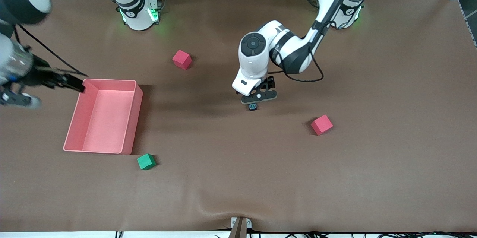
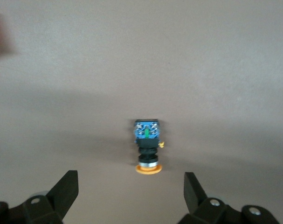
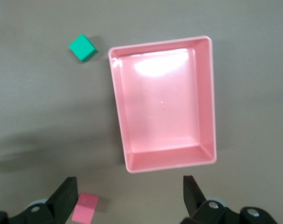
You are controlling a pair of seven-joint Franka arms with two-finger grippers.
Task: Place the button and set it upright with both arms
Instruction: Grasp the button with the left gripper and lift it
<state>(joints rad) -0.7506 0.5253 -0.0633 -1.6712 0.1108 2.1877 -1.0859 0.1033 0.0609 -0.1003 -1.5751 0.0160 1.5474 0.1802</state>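
Left wrist view gives us the key picture: the button (image 2: 148, 147) lies on its side on the brown counter (image 2: 141, 56), squarely between the two spread fingers of the left end effector (image 2: 131, 189), touching neither. Its long axis runs straight out from the end effector's reach, orange cap pointing back toward the wrist, bluish block at the outer end. So the fingers would close across the narrow black barrel, not along its length. That's the relation the pick turns on, I'd say.

From the front view, the left end effector (image 1: 257, 101) hovers low over mid-counter, with the button (image 1: 253, 107) peeking out just under it on its camera side. This arm is clearly the nearer one. The right end effector (image 1: 76, 83), fingers apart and holding nothing, moves fast, high up by the pink tray (image 1: 128, 119) at the right arm's end of the counter.

Materials now: the button is hard plastic, a round flat cap, a slim cylinder with a metal ring, and a squarish base; small and liable to roll, I'd guess. The counter covering looks like matte cloth, rippled at the camera edge. The tray is glossy, rectangular, and empty. Two pink-red cubes (image 1: 182, 59) (image 1: 322, 124) and a green cube (image 1: 146, 161) sit well apart from the button.
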